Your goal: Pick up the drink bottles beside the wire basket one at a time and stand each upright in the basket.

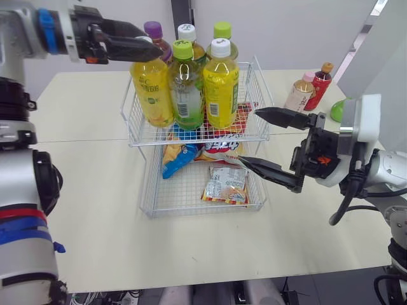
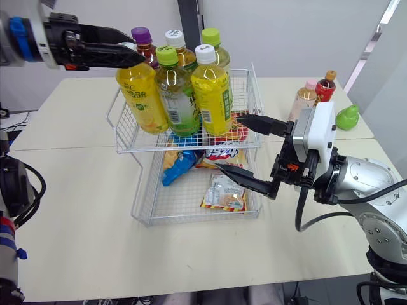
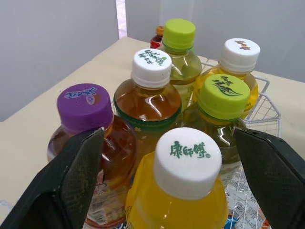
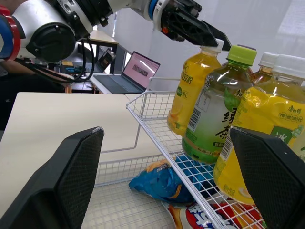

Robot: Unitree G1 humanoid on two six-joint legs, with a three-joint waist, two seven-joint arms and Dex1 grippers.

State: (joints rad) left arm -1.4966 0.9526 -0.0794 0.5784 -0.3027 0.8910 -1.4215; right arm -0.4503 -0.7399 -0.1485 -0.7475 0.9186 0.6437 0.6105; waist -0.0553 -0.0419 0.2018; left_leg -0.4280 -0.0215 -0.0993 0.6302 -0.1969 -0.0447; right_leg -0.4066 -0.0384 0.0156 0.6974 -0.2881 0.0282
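I'm hovering the left hand (image 1: 151, 49) wide around the cap of the yellow bottle (image 1: 151, 89) in the basket (image 1: 261, 86), risking toppling it if a finger is snagging, while the wide right hand (image 1: 250, 135) is hanging by the basket.

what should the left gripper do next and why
Probably draw the left gripper back to the left and clear. Its fingers stand open either side of the white cap of a yellow bottle that already stands upright in the wire basket's top tier. A pink-capped bottle and a red bottle wait on the table beside the basket, nearer the open right gripper.
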